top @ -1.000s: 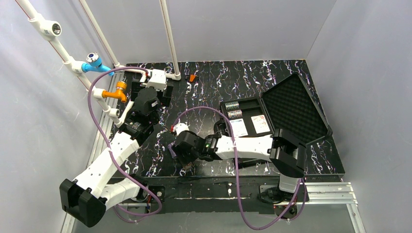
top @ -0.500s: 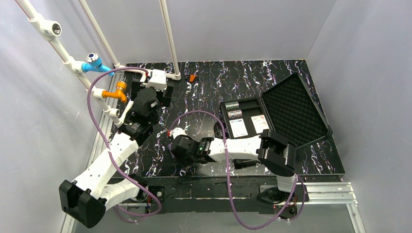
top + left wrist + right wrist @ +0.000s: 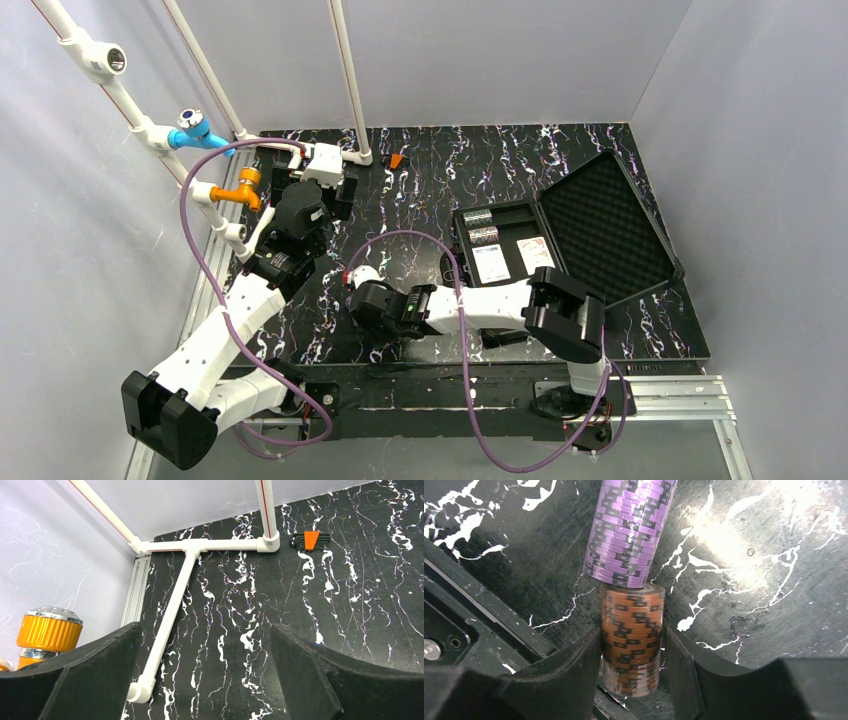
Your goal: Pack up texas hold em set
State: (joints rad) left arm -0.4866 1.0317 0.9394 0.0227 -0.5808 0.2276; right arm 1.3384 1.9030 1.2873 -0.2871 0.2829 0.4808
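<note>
From above, we see the open black foam-lined plastic case [image 3: 600,215] well right of our right gripper [image 3: 375,312]; left wrist: the left gripper [image 3: 207,645] gapes empty; right wrist: jaws are closing around the short brown chip stack [image 3: 631,640] across its axis, the purple chip stack [image 3: 629,535] touching beyond.

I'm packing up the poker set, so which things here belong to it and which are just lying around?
Poker set: black case, red deck, blue deck, purple chip stack, brown chip stack.

Lying about: orange hex key set, white pipe frame, orange hose fitting, blue fitting.
</note>
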